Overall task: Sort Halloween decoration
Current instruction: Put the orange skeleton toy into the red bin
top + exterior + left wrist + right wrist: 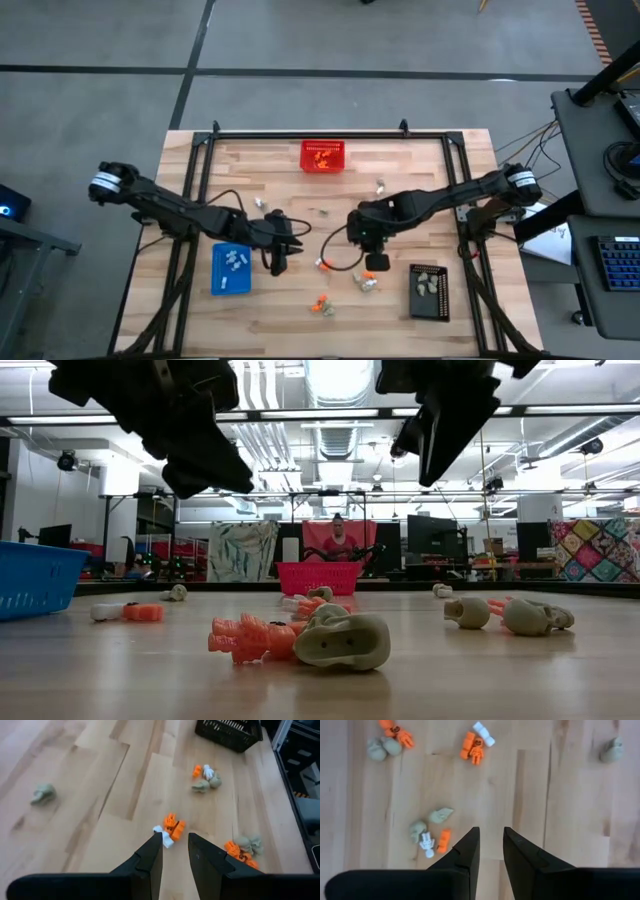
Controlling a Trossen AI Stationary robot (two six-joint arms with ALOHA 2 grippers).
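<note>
Wooden table: orange, white and grey-beige trinkets lie scattered mid-table and toward its front.
Left pincer: narrow gap, empty, above the table.
Right pincer: narrow gap, empty, above trinkets.

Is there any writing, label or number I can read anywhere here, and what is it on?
None can be read.
The blue tray, black tray and red basket show no lettering.
The monitor in the room behind is dark; the hangings there show patterns, no words.
</note>
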